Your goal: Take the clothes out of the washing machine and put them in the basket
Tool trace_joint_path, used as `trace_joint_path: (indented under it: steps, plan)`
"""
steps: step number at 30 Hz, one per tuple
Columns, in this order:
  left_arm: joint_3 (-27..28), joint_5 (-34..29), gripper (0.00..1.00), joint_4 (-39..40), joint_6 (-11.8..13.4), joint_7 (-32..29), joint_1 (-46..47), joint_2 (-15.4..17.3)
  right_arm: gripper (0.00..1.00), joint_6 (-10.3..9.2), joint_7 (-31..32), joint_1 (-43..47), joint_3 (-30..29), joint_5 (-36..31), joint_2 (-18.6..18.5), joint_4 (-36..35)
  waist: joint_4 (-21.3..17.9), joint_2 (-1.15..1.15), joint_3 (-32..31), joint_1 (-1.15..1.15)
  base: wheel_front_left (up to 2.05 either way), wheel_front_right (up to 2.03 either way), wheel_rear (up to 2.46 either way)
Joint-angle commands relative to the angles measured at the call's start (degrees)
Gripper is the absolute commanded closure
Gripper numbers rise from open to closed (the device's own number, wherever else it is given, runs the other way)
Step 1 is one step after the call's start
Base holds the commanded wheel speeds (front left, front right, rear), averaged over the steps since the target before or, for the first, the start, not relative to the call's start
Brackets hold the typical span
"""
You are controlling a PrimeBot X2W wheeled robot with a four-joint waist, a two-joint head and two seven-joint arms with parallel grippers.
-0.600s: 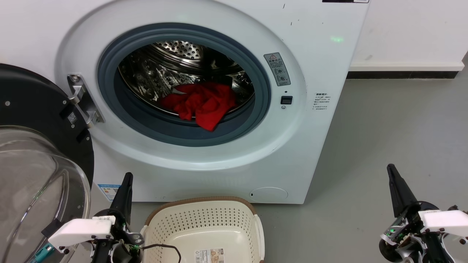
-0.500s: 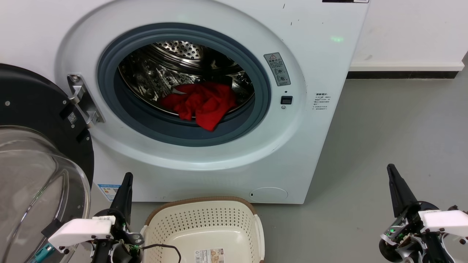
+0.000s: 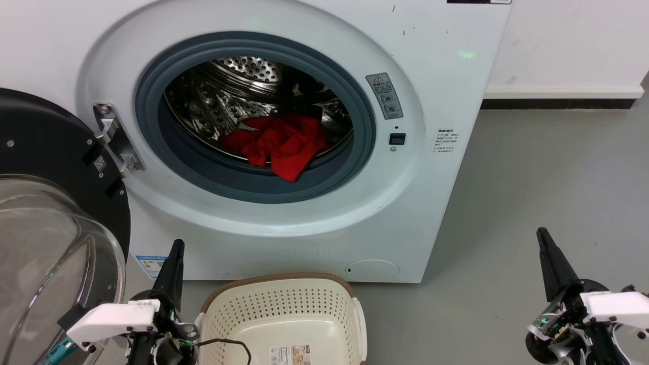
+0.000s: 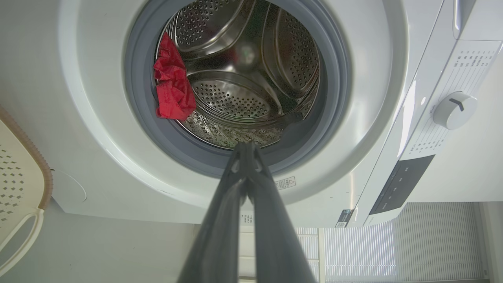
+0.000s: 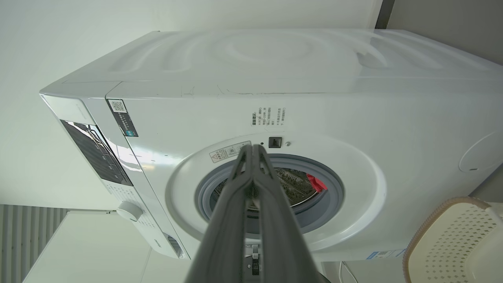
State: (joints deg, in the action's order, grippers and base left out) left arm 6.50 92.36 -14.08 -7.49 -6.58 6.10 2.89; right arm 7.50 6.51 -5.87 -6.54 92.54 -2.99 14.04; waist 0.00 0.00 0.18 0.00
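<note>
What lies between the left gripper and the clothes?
In the head view, the washing machine's white front and grey porthole rim lie between the left gripper and the clothes.

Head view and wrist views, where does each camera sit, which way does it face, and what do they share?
Head view: on the head, facing forward and down at the washing machine, the clothes in its drum and the basket; left gripper lower left, right gripper lower right.
Left wrist view: on the left wrist, facing along its shut fingers into the drum.
Right wrist view: on the right wrist, facing along its shut fingers at the porthole.
Shared: all three show machine, clothes and basket.
</note>
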Motion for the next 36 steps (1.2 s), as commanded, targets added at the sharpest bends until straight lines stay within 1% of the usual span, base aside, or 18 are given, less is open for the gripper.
trace_joint_path:
  steps: [1, 3, 4, 12, 17, 23, 36]
  plan:
    - [0.12, 0.09, 1.00, 0.03, -0.11, -0.07, 0.32, -0.06, 1.00, -0.02, -0.01, -0.78, 0.04, -0.32, 0.20, 0.07, 0.00, 0.00, 0.00, 0.00, 0.00, 0.00, 0.00]
    - [0.12, 0.09, 1.00, 0.03, -0.11, -0.07, 0.32, -0.06, 1.00, -0.02, -0.01, -0.78, 0.04, -0.32, 0.20, 0.07, 0.00, 0.00, 0.00, 0.00, 0.00, 0.00, 0.00]
    - [-0.04, 0.00, 0.00, -0.18, 0.00, 0.02, -0.08, -0.01, 0.00, 0.01, -0.01, 0.10, 0.00, 0.01, 0.00, 0.11, 0.00, 0.00, 0.00, 0.00, 0.00, 0.00, 0.00]
    - [-2.41, -0.68, 0.00, -0.49, 0.00, 2.01, 0.35, -0.05, 0.00, 0.00, -2.01, 0.92, 0.96, -0.70, 0.03, -0.77, -0.06, 0.00, 0.03, 0.00, 0.00, 0.00, 0.00]
    - [-3.57, -2.96, 0.00, -0.22, 0.00, 3.43, 1.05, -0.04, 0.00, 0.00, -3.41, 1.24, 1.37, -3.08, 0.03, -1.71, -0.12, 0.00, 0.01, 0.00, 0.00, 0.00, 0.00]
    - [-4.45, -9.13, 0.00, 1.00, 0.00, 5.01, 1.77, -0.02, 0.00, 0.00, -4.97, 1.52, 1.64, -9.04, 0.04, -3.17, -0.10, 0.00, -0.01, 0.00, 0.00, 0.00, 0.00]
    - [-6.13, -25.79, 0.00, 4.01, 0.00, 8.08, 2.85, -0.01, 0.00, 0.00, -8.04, 2.27, 2.16, -26.68, 0.05, -6.77, -0.11, 0.00, -0.15, 0.00, 0.00, 0.00, 0.00]
